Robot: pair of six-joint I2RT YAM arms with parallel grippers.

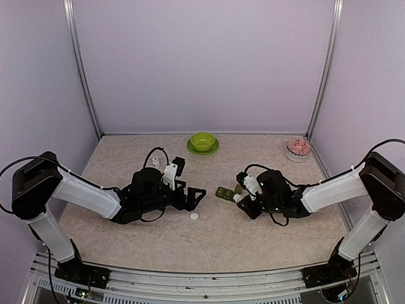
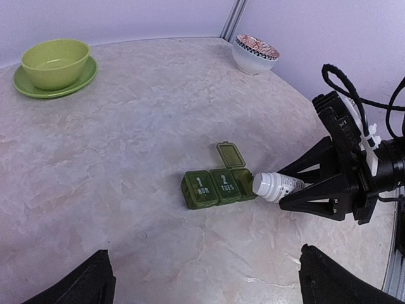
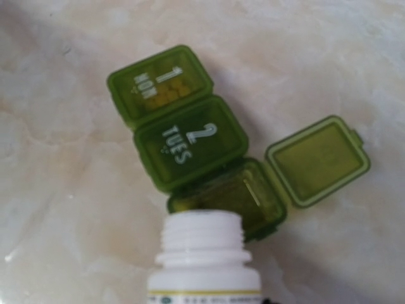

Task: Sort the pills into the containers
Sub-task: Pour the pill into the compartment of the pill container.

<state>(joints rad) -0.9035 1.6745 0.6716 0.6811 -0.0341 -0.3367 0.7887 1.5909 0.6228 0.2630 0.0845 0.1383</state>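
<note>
**A:** ok so what's the setup on the desk [image 1: 253, 247] here?

**B:** Both arms lie low, reaching toward the middle. The left fingers [image 1: 196, 198] are spread wide with nothing in them. They're parked facing the action, I'd guess just to stay clear. The right fingers [image 1: 245, 192] are clamped on a white bottle [image 3: 202, 266]. It's tipped over so its uncapped mouth sits at the edge of the pill box [image 3: 190, 139]. Looks like a pouring position to me.

**A:** anything in the way?

**B:** Not really. A lime green bowl [image 1: 202, 142] and a patterned bowl [image 1: 298, 148] sit well apart at the back. The box's MON and TUES lids are down and only the end compartment [image 3: 234, 196] is flipped open, right at the bottle's mouth. A white cap [image 1: 193, 216] lies near the left fingers. As for the pills [image 3: 166, 95], the yellowish bits under the MON lid may be some. I can't see any leaving the bottle.
</note>
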